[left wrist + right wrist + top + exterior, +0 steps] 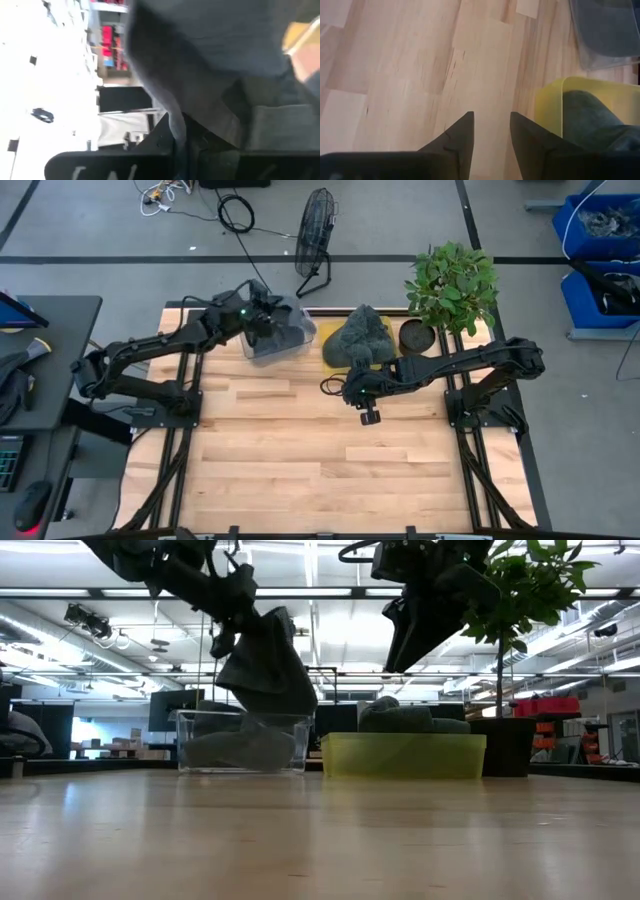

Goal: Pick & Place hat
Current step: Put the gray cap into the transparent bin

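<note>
Wood worktop (300, 460) carries clear bin (285, 345) and yellow bin (400, 755) piled with grey hats. Left hand (235, 625) clamped on dark hat (265, 670), dangling over clear bin: soft, light, floppy; pinch fold near crown. Right hand (490, 132) empty, fingers apart, above bare worktop near yellow bin.

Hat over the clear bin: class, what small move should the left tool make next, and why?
Probably lift a little higher. In the low view the left tool holds the dark hat with its lower edge still inside the clear bin, so carrying it sideways now could catch the wall. The right tool waits open above bare table beside the yellow bin.
</note>
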Robot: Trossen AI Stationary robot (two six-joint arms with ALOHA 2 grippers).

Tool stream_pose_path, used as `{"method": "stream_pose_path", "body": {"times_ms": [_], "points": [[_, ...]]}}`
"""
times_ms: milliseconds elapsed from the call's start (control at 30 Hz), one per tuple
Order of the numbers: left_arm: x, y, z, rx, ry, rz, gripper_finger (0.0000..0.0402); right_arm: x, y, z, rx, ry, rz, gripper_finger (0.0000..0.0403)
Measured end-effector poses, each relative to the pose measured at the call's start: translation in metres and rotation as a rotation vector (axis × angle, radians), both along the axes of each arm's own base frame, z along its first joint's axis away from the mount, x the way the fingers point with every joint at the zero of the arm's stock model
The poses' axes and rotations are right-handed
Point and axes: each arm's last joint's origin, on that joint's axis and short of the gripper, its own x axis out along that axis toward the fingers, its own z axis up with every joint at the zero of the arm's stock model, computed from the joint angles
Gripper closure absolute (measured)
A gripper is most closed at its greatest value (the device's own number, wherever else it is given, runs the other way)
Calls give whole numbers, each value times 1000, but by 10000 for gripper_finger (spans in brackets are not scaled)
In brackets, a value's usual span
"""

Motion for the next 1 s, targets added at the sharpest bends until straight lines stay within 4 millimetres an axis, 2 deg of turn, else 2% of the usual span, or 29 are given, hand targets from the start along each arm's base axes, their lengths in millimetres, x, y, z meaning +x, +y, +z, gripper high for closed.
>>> {"method": "stream_pose_path", "body": {"times_ms": [200,300,433,533,700,833,1000], "points": [[1,2,19,190,-84,-18,392,0,0,0,-6,1,10,273],[-1,4,22,209,-115,-48,388,0,0,0,-1,0,3,273],[-3,7,12,36,-126,-94,393,0,0,0,0,0,0,273],[-5,5,-10,-145,10,-119,395,0,0,0,0,-1,0,273],[-12,1,-30,-273,202,-84,393,0,0,0,0,0,0,273],[-14,4,-29,-173,260,14,396,0,0,0,-2,0,3,273],[-19,0,-11,-21,262,31,392,0,0,0,3,-1,-5,273]]}}
